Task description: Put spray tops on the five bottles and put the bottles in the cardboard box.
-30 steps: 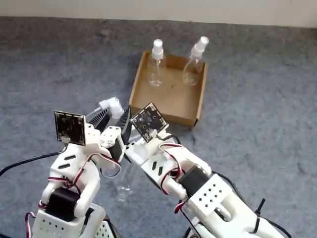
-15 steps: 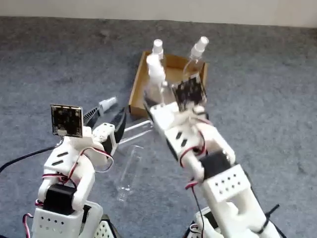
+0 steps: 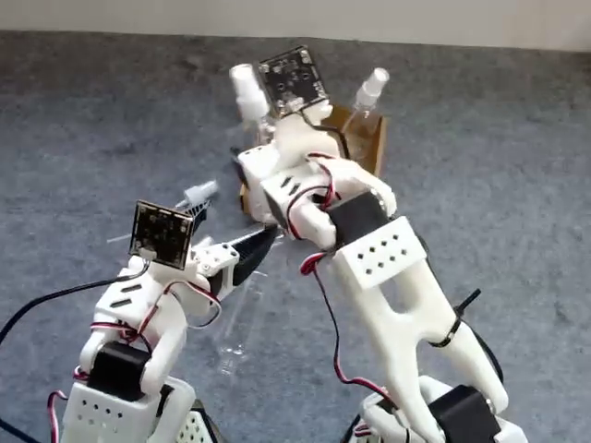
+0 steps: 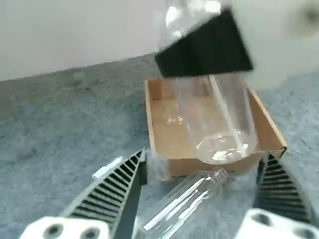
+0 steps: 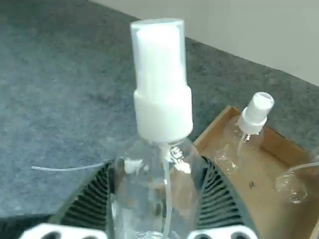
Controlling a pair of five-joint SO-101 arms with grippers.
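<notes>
The right arm stretches from the near edge of the tabletop toward the far edge with its wrist raised high. The right gripper clamps a bottle, top end up, between its ribbed fingers. The left arm sits folded by the near edge, leaning forward. The left gripper hangs in the air toward the middle of the tabletop, jaws spread wide, gripping nothing.

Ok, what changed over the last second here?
The right claw, shut on a capped bottle, lifted it from beside the left claw and carried it to the cardboard box. The left claw shifted slightly but stayed well above the tabletop and opened over an uncapped bottle. The boxed bottles and the loose spray top did not move.
</notes>
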